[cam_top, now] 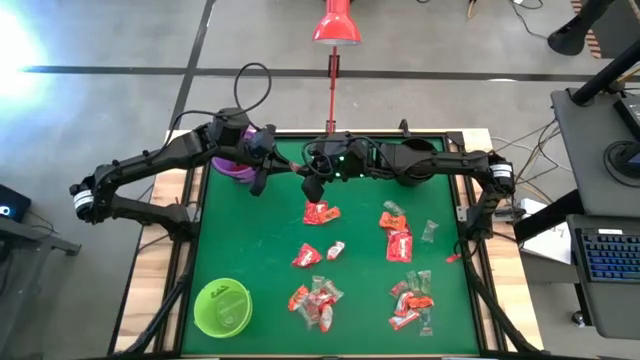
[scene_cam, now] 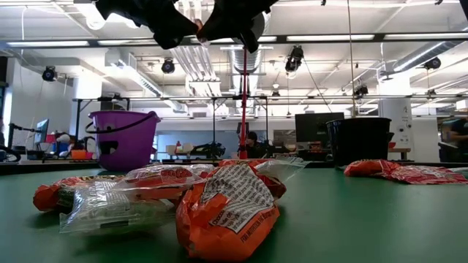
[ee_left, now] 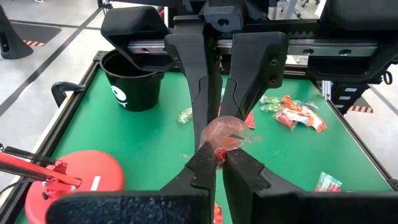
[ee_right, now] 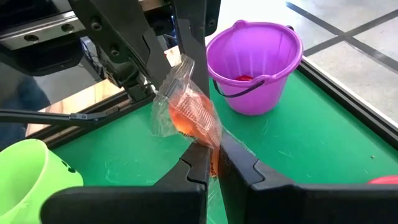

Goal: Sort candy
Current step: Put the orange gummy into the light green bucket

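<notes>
Two hands, one sweet, above the far middle of the bench

My left hand (ee_left: 216, 155) and my right hand (ee_right: 210, 163) are both pinched shut on the same clear-wrapped orange candy (ee_right: 189, 115), held in the air so one can pass it to the other. The purple bucket (cam_top: 236, 168) sits far left, just beside us; I judge that is where it belongs. The other sweets (cam_top: 320, 212) lie scattered over the green bench (cam_top: 250, 240), the green cup (cam_top: 222, 307) near left, the black bucket (ee_left: 133, 81) far right.
</notes>
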You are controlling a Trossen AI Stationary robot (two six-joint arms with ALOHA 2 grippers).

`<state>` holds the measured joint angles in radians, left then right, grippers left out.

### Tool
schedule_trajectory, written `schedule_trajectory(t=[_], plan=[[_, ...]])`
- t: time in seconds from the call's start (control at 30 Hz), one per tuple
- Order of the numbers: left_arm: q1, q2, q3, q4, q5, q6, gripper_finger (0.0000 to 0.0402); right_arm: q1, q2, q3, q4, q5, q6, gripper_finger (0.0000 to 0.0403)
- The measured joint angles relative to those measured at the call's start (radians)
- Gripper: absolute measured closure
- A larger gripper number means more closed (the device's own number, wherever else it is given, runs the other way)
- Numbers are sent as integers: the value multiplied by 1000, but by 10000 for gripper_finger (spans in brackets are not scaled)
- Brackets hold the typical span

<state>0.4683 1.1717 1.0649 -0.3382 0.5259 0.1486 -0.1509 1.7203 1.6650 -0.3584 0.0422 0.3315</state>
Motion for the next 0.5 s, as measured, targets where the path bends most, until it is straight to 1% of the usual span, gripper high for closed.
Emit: schedule_trajectory(t=[0.17,0.23,0.33,0.5], plan=[[0,0,0,1,0,0,400,0,0,0,0,-1,-1,389],[0,0,0,1,1,0,400,0,0,0,1,-16,-1,382],[-1,0,0,4,1,-3,401,-2,0,0,1,-32,2,359],[-1,0,0,6,4,-4,401,-2,2,0,1,-32,11,307]])
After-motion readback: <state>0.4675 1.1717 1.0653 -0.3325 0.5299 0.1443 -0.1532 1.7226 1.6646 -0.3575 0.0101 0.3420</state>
